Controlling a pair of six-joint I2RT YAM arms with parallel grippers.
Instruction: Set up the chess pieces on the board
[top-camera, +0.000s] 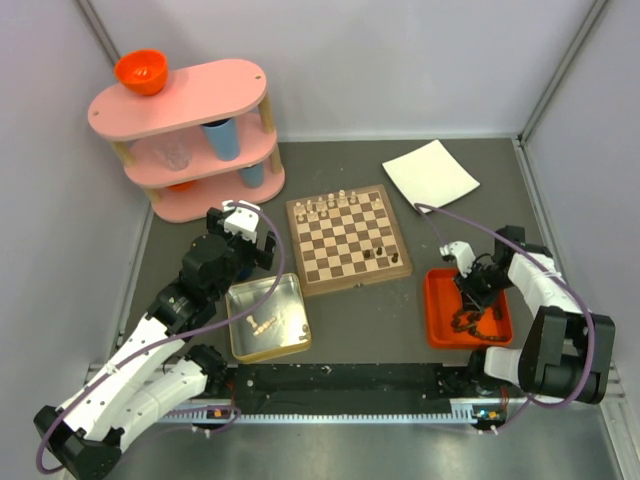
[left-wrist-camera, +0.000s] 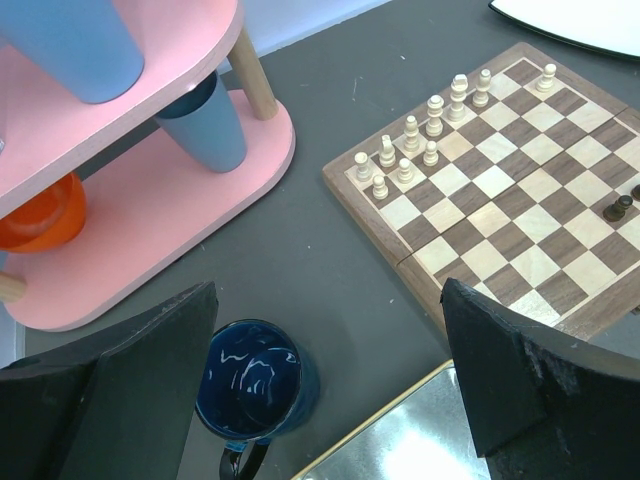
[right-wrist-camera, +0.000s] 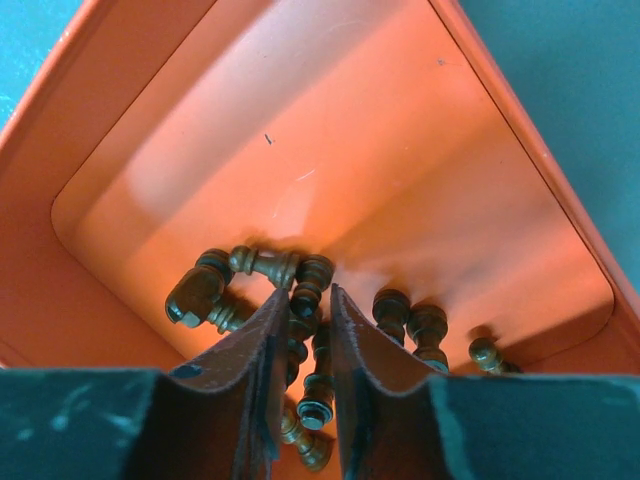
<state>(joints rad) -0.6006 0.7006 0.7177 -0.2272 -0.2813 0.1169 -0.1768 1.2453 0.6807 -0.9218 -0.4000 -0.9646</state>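
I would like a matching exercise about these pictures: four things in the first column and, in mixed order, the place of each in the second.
Things
1. orange bowl
2. blue mug
3. dark chess pieces
4. white plate

Places
A. lying in the orange tray
B. on top of the pink shelf
C. beyond the far right corner of the board
D. between the shelf and the metal tin

Pairs: 1-B, 2-D, 3-A, 4-C

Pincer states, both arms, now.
Left pincer: open, empty.
Right pincer: nearly closed over dark chess pieces in orange tray; grip cannot be told.
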